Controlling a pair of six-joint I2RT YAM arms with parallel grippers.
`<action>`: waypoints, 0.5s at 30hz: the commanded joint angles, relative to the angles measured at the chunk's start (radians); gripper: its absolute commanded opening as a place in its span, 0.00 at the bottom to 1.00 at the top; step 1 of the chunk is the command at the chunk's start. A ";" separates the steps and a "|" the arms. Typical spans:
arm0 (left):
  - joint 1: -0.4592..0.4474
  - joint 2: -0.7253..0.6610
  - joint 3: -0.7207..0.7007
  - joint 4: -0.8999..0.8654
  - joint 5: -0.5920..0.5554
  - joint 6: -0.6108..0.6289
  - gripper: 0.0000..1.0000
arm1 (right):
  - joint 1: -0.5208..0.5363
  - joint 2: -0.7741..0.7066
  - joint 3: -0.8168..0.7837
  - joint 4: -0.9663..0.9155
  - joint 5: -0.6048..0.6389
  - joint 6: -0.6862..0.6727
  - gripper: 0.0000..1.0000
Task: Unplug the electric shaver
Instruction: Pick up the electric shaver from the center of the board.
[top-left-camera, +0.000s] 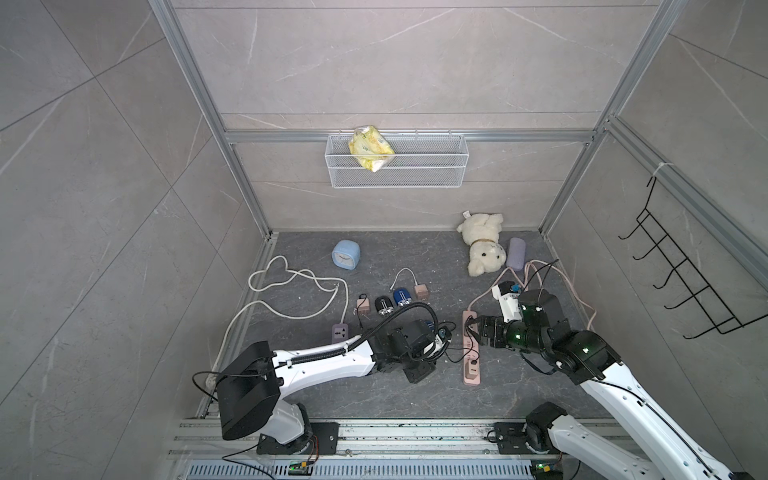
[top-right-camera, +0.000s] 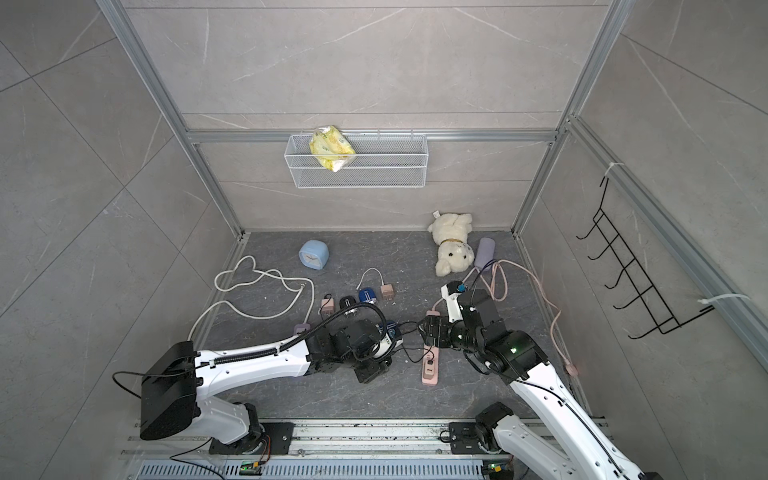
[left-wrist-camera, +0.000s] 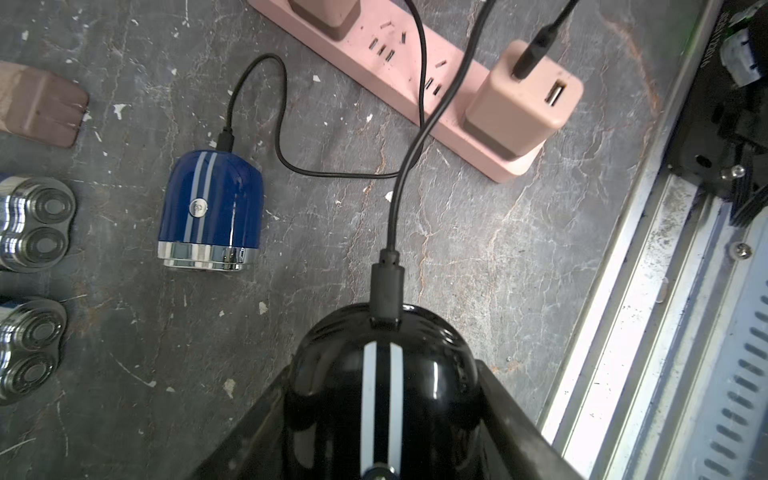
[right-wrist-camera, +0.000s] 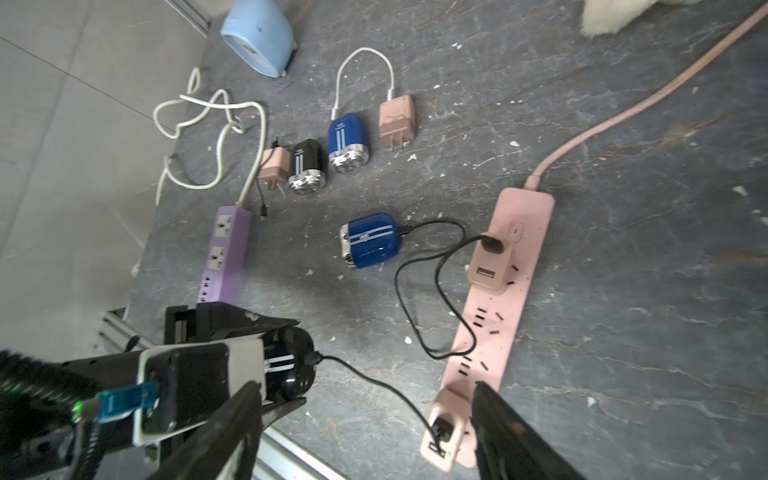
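Observation:
My left gripper is shut on a black electric shaver with two white stripes, gripping it by its sides a little above the floor. A black cable is plugged into the shaver's end and runs to a pink adapter seated at the near end of the pink power strip. My right gripper hangs open over that end of the strip, with the adapter just inside one of its fingers and not touched. In both top views the left wrist hides the shaver.
A blue shaver lies on the floor, cabled to a second adapter on the strip. Farther back lie two unplugged shavers with loose adapters, a purple power strip, a white cable, a blue clock and a teddy bear.

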 joint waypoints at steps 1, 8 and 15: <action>0.006 -0.037 -0.001 0.001 0.027 -0.018 0.46 | -0.003 -0.006 0.001 -0.047 -0.185 0.051 0.75; 0.005 -0.080 -0.006 0.002 0.037 -0.028 0.46 | -0.003 -0.061 -0.139 0.088 -0.429 0.207 0.57; 0.005 -0.097 0.011 -0.007 0.051 -0.032 0.46 | -0.001 -0.102 -0.262 0.210 -0.529 0.323 0.45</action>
